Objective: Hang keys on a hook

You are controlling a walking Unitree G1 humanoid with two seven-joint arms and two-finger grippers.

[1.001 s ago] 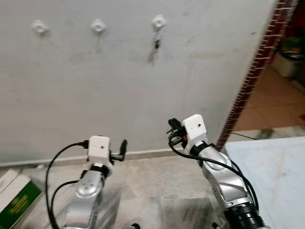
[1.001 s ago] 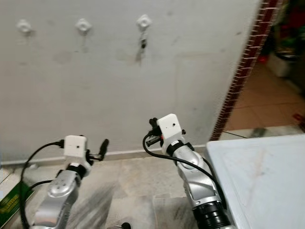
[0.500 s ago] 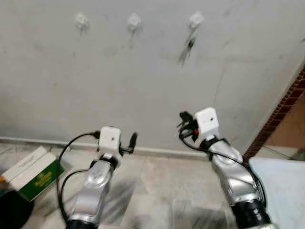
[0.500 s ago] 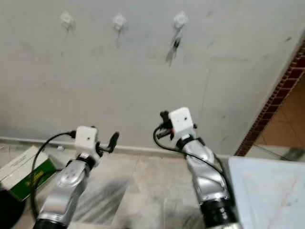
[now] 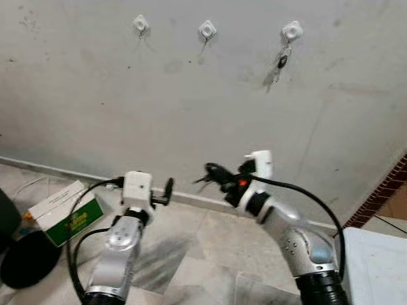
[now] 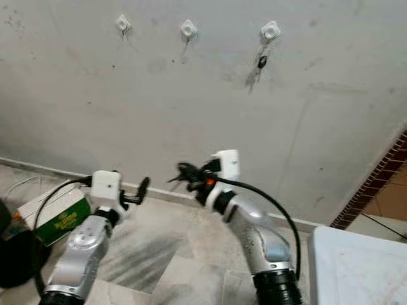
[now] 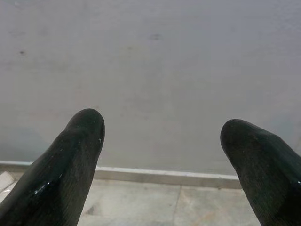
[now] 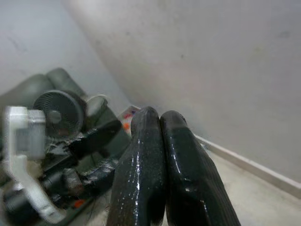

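Grey marbled tile floor (image 5: 210,241) carries a green-and-white cardboard box (image 5: 67,213) at 9 o'clock; a round black object (image 5: 25,264) sits beside it at 8 o'clock.

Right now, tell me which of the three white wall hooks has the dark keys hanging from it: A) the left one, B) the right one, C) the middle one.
B: the dark keys dangle under the right white wall hook; the middle hook and left hook hold nothing.

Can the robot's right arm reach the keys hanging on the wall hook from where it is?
Probably not yet. The right gripper is low, near the skirting, pointing sideways, while the keys hang from the hook high above. Nothing blocks the way.
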